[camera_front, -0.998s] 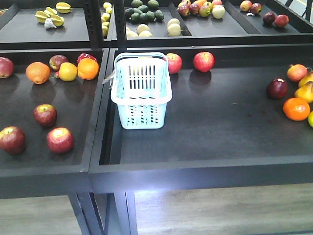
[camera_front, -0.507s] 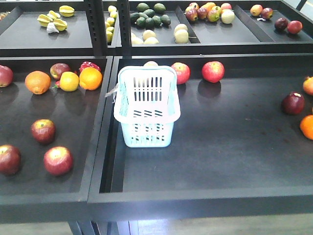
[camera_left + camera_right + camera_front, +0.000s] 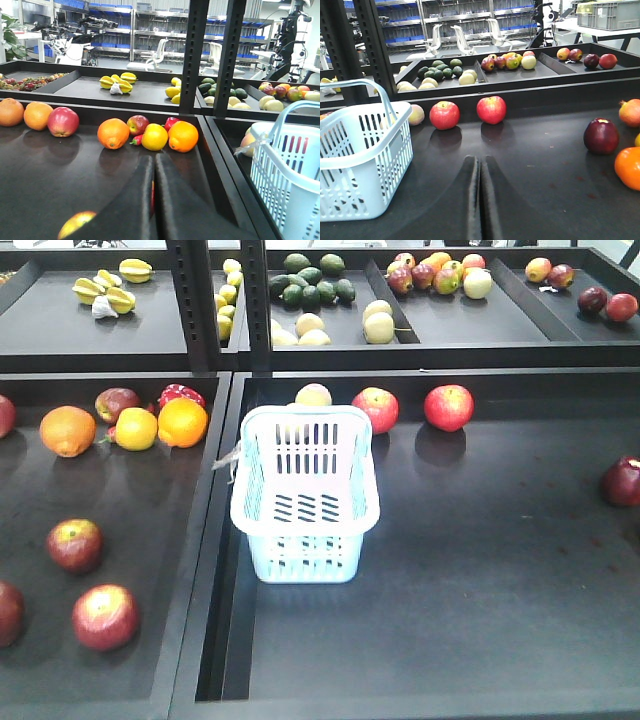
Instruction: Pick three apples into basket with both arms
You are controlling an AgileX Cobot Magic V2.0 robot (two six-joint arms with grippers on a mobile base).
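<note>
1. Pincers: black left pincer [image 3: 153, 197] and black right pincer [image 3: 480, 200] both pressed together;
2. pale blue slotted plastic basket [image 3: 305, 552] upright;
3. three dark red round apples [image 3: 75, 544] [image 3: 104, 616] [image 3: 8, 612] left of basket, in neighbouring black tray [image 3: 150, 505].

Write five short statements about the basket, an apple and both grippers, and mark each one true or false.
1. The pale blue slotted plastic basket is empty. True.
2. The basket lies tipped on its side. False: it stands upright.
3. The left gripper is shut. True.
4. The right gripper grips an apple. False: it is shut on nothing.
5. A dark red apple with a yellowish patch lies in the black tray next to the basket's tray. True.
</note>
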